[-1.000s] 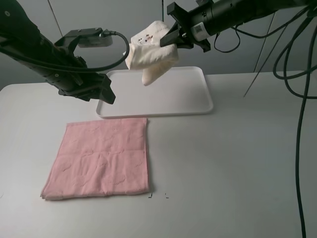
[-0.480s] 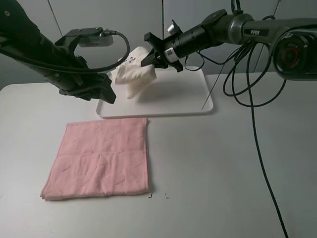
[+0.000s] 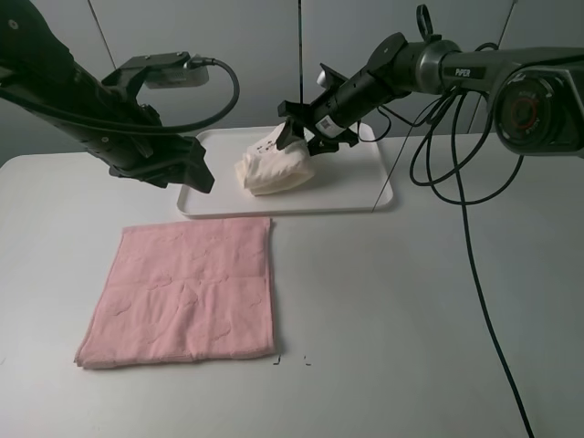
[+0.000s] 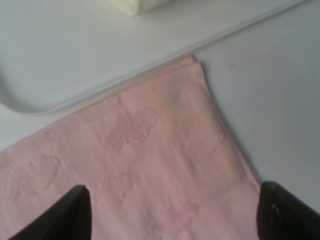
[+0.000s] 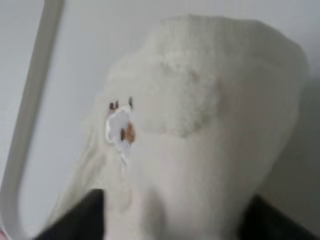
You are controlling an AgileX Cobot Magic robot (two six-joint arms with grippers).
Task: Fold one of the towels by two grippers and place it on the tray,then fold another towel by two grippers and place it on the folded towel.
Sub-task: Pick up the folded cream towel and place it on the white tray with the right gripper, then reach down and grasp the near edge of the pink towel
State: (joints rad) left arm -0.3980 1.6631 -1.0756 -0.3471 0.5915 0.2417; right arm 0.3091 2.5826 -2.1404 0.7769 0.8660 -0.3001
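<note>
1. While the folded cream terry towel (image 3: 272, 169) rests on the white plastic tray (image 3: 356, 187), the right gripper (image 3: 307, 137) straddles it; whether clamped, I cannot tell.
2. Flat pink terry towel (image 3: 187, 292), just beside the tray, looks light and limp; pinch two corners. Left gripper (image 3: 199, 175) hovers spread, empty.

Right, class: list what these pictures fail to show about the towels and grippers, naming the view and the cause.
Whether the right gripper clamps the cream towel: right wrist view, fingertips cut off by the edge.
The towel's embroidered mark: right wrist view, blurred.
The pink towel's near corners: left wrist view, cut by the frame.
</note>
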